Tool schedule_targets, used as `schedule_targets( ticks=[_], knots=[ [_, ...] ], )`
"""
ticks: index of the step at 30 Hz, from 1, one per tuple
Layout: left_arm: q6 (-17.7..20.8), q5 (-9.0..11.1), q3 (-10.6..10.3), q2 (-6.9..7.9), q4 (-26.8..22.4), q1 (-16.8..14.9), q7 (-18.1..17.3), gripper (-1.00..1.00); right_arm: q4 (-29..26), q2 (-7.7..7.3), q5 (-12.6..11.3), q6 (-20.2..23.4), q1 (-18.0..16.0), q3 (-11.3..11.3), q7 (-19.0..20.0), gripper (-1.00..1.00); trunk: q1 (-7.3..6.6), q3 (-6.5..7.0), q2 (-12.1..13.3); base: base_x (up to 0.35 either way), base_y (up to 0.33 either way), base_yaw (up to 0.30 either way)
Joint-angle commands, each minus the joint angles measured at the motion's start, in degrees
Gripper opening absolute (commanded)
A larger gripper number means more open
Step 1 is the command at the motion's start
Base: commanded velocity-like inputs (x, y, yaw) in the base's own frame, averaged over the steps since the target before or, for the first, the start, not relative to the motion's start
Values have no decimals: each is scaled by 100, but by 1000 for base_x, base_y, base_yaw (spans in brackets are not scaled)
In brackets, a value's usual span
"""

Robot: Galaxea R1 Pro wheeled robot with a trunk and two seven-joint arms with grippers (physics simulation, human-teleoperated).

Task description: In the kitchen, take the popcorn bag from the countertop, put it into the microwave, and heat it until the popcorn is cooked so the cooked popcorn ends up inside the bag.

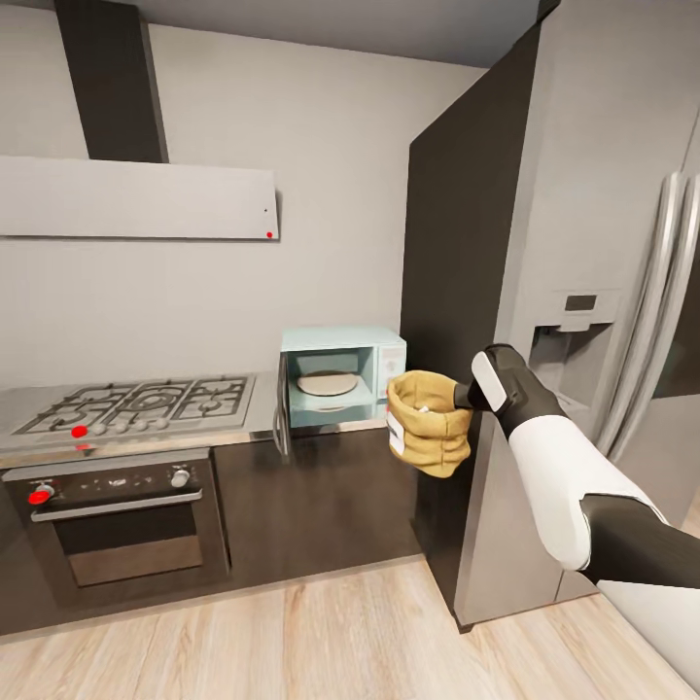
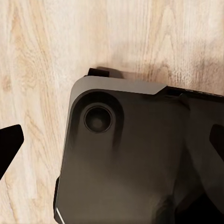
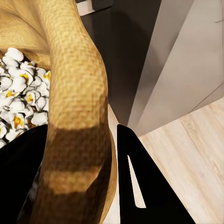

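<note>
Hard to see much of the right gripper (image 1: 465,397) from the head view, its fingertips are buried behind the rolled rim of the popcorn bag (image 1: 430,423). The right wrist view clears it up: one black finger (image 3: 140,182) sits outside the rim and another dark one inside, so it's pinched tight on the bag's (image 3: 77,116) edge. The left gripper is easier. In the left wrist view there are two black fingertips (image 2: 9,144) cut off at opposite edges, so I can tell they're wide apart. Most of that view is a dark rounded part of the robot's base (image 2: 126,154) over the wood floor (image 2: 37,56).

The bag is a tan, coarse woven-looking sack with a wrinkly rolled top and a small white label, hanging in the air just in front of the microwave (image 1: 342,374), off the countertop (image 1: 243,428). Inside it, the popcorn (image 3: 18,102) is puffy white bits with yellow spots.

The microwave is pale blue and boxy, door swung open, a round plate inside. To its left is a steel gas hob (image 1: 136,401) with a black-fronted oven (image 1: 117,515) below it. A tall grey fridge (image 1: 583,321) is cut off on the right.

The right arm (image 1: 554,467) reaches forward from the lower right, white forearm angled up, wrist bent toward the bag
</note>
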Motion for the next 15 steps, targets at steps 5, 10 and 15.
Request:
schedule_targets(
  ticks=[5,10,15],
  knots=[
    [-14,31,13,-2,1,-2,-1,100,-20,12,-61,6,-4,-22,-60,-100,0,-8,-5,0,0,0],
    [-14,31,16,-2,1,-2,-1,100,-21,12,-71,6,-4,-15,-60,-100,0,-8,-5,0,0,0],
    [-14,31,13,-2,1,-2,-1,100,-21,12,-77,6,-4,-14,-60,-100,0,-8,-5,0,0,0]
  ],
)
